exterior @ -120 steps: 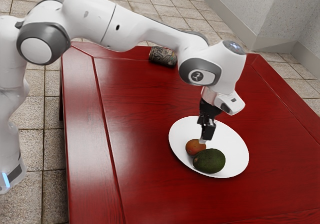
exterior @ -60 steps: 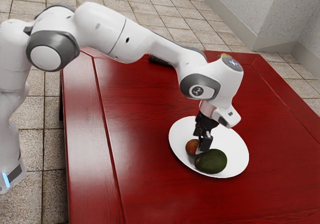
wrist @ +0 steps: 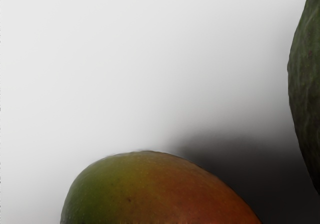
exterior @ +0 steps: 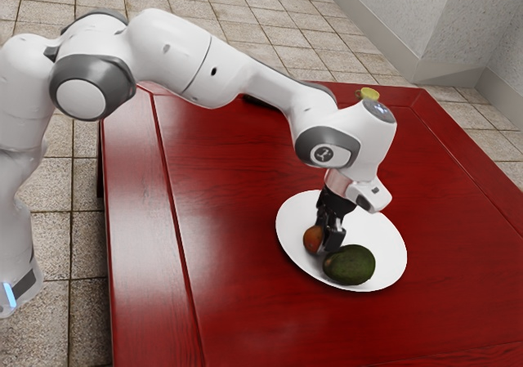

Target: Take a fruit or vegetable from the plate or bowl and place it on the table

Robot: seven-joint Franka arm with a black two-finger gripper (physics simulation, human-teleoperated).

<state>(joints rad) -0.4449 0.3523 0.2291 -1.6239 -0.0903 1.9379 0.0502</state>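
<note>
Down on a smooth white plate (exterior: pixel 385 240) lies the task's fruit, a rounded mango (exterior: pixel 312 239), its skin blending green into orange-red. Near it rests a plump, dark green avocado (exterior: pixel 351 266) with pebbly skin. The red wooden desk (exterior: pixel 237 212) has visible grain and a soft sheen. Smooth and white, the arm (exterior: pixel 188 60) reaches over from the exterior view's left, bends at the wrist and points its black hand (exterior: pixel 337 203) steeply down; the jaws are right by the mango, but how far apart they stand, or whether they grip it, cannot be told.
</note>
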